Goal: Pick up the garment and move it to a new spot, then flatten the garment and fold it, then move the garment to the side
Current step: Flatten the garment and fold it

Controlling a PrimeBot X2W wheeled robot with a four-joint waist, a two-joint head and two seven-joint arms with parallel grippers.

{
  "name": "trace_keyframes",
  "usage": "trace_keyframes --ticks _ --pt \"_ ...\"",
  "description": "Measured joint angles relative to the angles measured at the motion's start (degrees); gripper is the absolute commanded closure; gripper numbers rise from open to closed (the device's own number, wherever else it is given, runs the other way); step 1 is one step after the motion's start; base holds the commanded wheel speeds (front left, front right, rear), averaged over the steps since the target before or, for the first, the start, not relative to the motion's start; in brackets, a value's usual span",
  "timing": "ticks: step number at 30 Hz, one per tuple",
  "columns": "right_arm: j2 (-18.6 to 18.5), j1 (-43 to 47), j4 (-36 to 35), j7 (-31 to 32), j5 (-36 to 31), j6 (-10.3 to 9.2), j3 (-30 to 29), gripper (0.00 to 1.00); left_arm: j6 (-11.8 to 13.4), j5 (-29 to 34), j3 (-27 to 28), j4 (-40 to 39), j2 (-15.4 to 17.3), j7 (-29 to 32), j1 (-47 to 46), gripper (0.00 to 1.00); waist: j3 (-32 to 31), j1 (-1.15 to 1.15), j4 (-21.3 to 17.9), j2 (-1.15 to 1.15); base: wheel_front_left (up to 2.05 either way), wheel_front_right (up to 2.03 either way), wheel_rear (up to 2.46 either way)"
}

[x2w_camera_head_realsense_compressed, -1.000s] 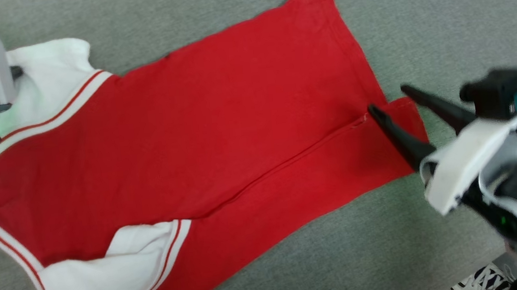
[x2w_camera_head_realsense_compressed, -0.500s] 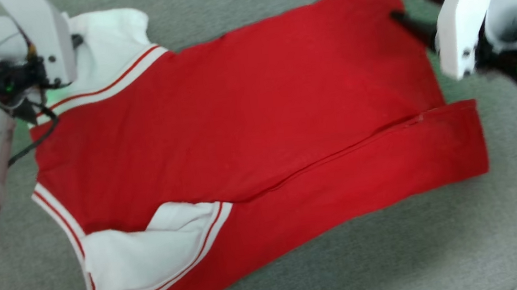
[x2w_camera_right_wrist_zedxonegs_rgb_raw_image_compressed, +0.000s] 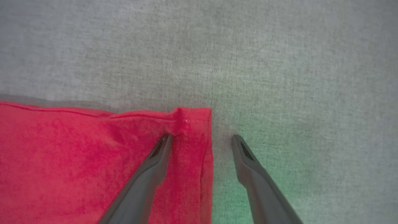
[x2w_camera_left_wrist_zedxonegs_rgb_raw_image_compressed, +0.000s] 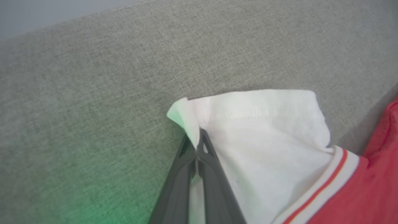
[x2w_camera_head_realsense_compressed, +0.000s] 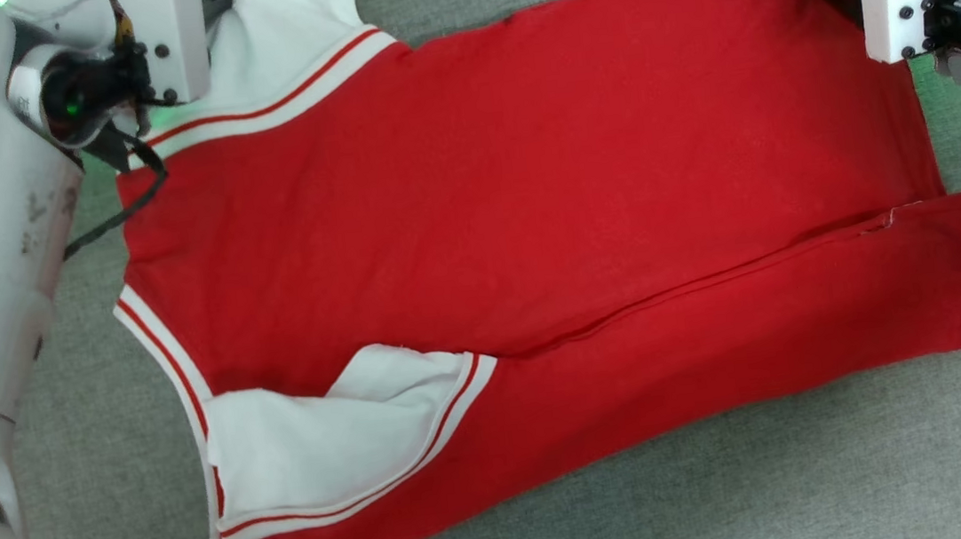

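1 long side of the red jersey shirt (x2w_camera_head_realsense_compressed: 528,211) is already folded in, flat on the grey surface (x2w_camera_head_realsense_compressed: 736,493). Left gripper (x2w_camera_left_wrist_zedxonegs_rgb_raw_image_compressed: 198,135) has its fingers clenched on the shirt's white sleeve; right gripper (x2w_camera_right_wrist_zedxonegs_rgb_raw_image_compressed: 202,137), fingers released, straddles its far hem corner. More folding and the move aside are left.

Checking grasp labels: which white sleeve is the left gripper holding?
The far sleeve, top left in the head view: the left gripper is shut on its corner. The near sleeve lies folded on the red body.

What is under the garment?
The grey surface shows all round the garment, so it probably continues beneath. Whatever lies directly under the garment is covered; its folded-in sleeve and side also hide the layers below them.
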Motion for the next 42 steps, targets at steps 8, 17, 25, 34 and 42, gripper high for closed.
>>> trace_keyframes --ticks 8,17,25,34,42 --pt "0.1 0.3 3.0 -11.4 1.3 0.08 3.5 1.0 0.0 -3.5 -1.8 -1.7 0.3 -6.3 2.4 1.0 -1.9 0.0 0.7 0.0 0.0 0.0 0.0" --pt "-3.9 7.5 -1.5 -21.3 6.0 0.08 9.1 1.0 0.1 -9.7 -4.7 -13.5 3.2 -18.1 9.0 1.0 -8.5 0.0 2.1 0.0 0.0 0.0 0.0" --pt "-11.1 16.5 -10.1 -24.1 11.3 0.09 12.4 1.0 0.1 -14.6 -8.3 -30.9 10.8 -23.4 20.5 1.0 -15.3 0.0 3.3 0.0 0.0 0.0 0.0" --pt "-17.9 26.6 -17.9 -24.7 14.5 0.08 11.7 1.0 3.4 -17.8 -7.7 -47.1 19.5 -29.7 35.6 1.0 -19.0 0.0 5.5 0.0 0.0 0.0 0.0" --pt "-19.5 33.5 -21.5 -24.1 14.8 0.08 7.9 1.0 8.3 -20.1 -7.6 -55.3 23.1 -36.7 48.0 1.0 -18.6 0.0 5.4 0.0 0.0 0.0 0.0"
